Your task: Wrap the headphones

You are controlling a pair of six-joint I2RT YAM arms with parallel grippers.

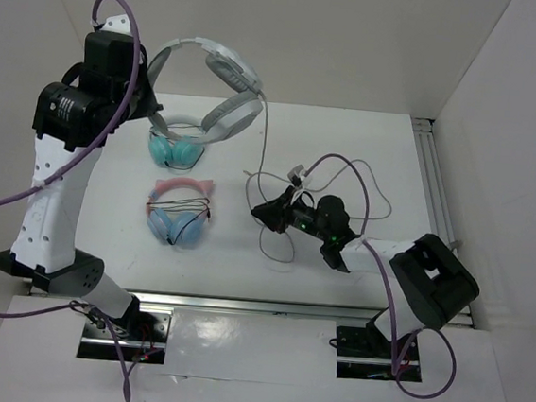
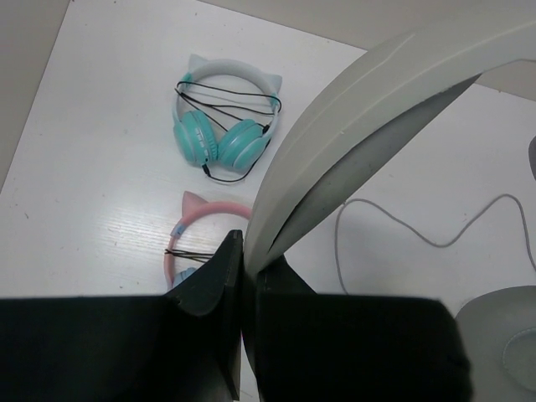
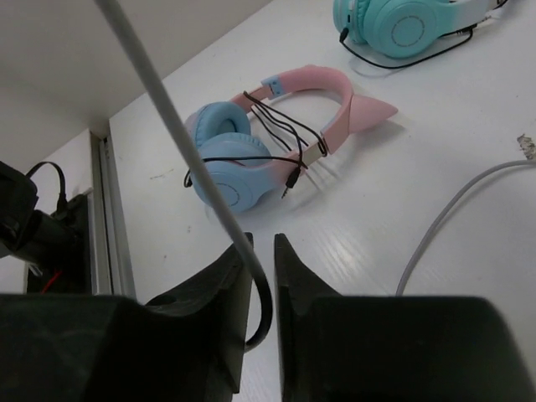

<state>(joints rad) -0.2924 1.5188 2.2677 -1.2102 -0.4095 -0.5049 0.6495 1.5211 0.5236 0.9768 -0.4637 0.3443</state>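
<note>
Wrapping looks barely begun: the left claw (image 2: 249, 256) clamps the headphones (image 1: 221, 113) aloft by the band, the right claw (image 3: 261, 251) is closing on the cable (image 1: 262, 142), which next needs winding round them.

I'm looking at a white table (image 1: 106, 204) with two pairs on its left half: teal headphones (image 1: 176, 145) farther back, pink headphones (image 1: 179, 216) nearer, lying apart. Thin grey cable (image 3: 456, 205) lies in loops across the right half.

text: none legible | labels: none | brands: none | numbers: none | signs: none
</note>
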